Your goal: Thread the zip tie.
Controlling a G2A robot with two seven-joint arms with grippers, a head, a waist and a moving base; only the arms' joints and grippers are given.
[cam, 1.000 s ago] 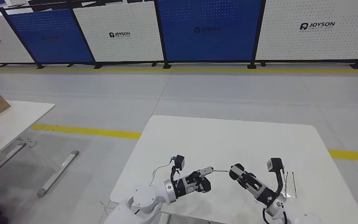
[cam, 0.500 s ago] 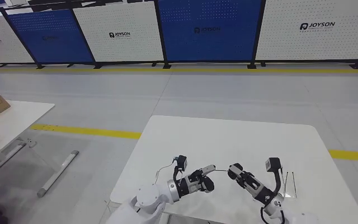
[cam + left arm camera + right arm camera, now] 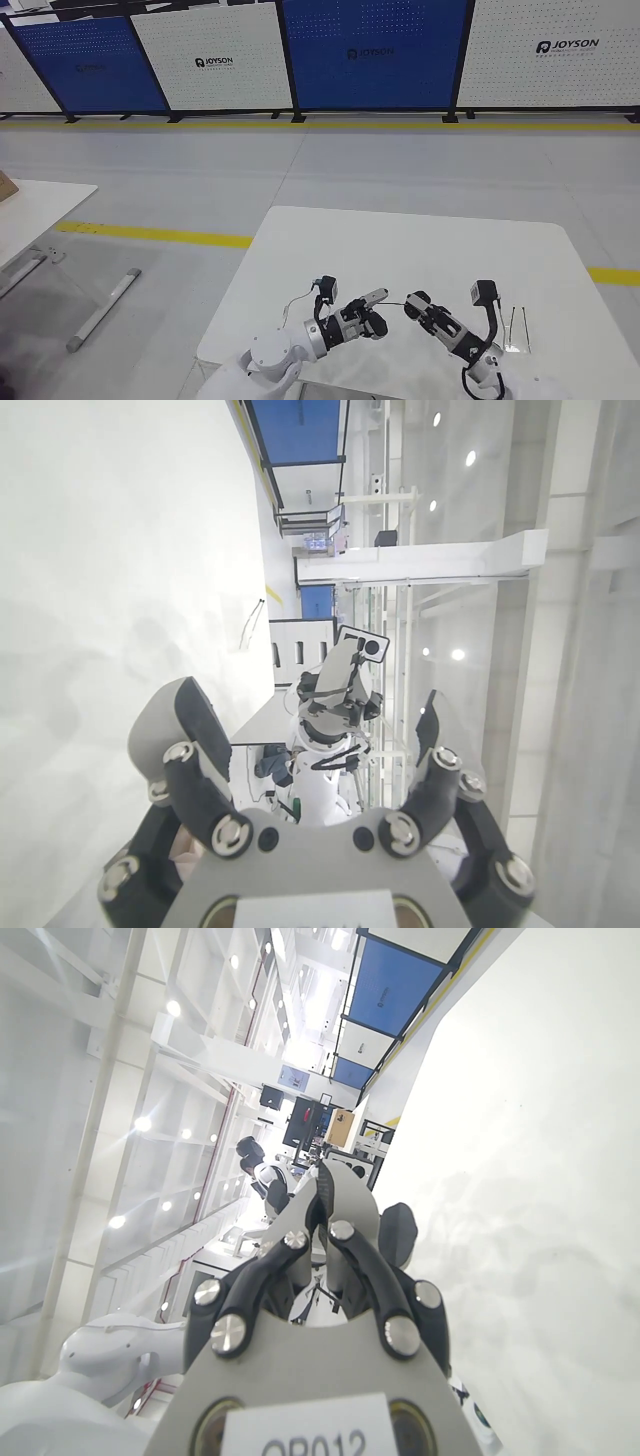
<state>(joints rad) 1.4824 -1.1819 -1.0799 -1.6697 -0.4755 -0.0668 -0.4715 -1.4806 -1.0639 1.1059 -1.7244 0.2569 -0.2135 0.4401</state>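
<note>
A thin black zip tie (image 3: 395, 303) spans the small gap between my two grippers, above the near part of the white table (image 3: 420, 250). My right gripper (image 3: 412, 303) is shut on the tie. In the right wrist view the ribbed strap (image 3: 324, 1198) is pinched between the closed fingertips of the right gripper (image 3: 322, 1183). My left gripper (image 3: 379, 310) faces it and is open. In the left wrist view the left gripper (image 3: 315, 710) has its jaws wide apart. The tie's free end (image 3: 257, 745) shows as a fine line beside one pad (image 3: 202, 725).
Two spare zip ties (image 3: 517, 328) lie on the table near its right edge, also seen as spare ties (image 3: 250, 625) in the left wrist view. The table's front edge is close under both arms. The far half of the tabletop is bare.
The two grippers have drawn a little closer together: the left one shifted right and the right one edged left with the tie. The left stays open.
</note>
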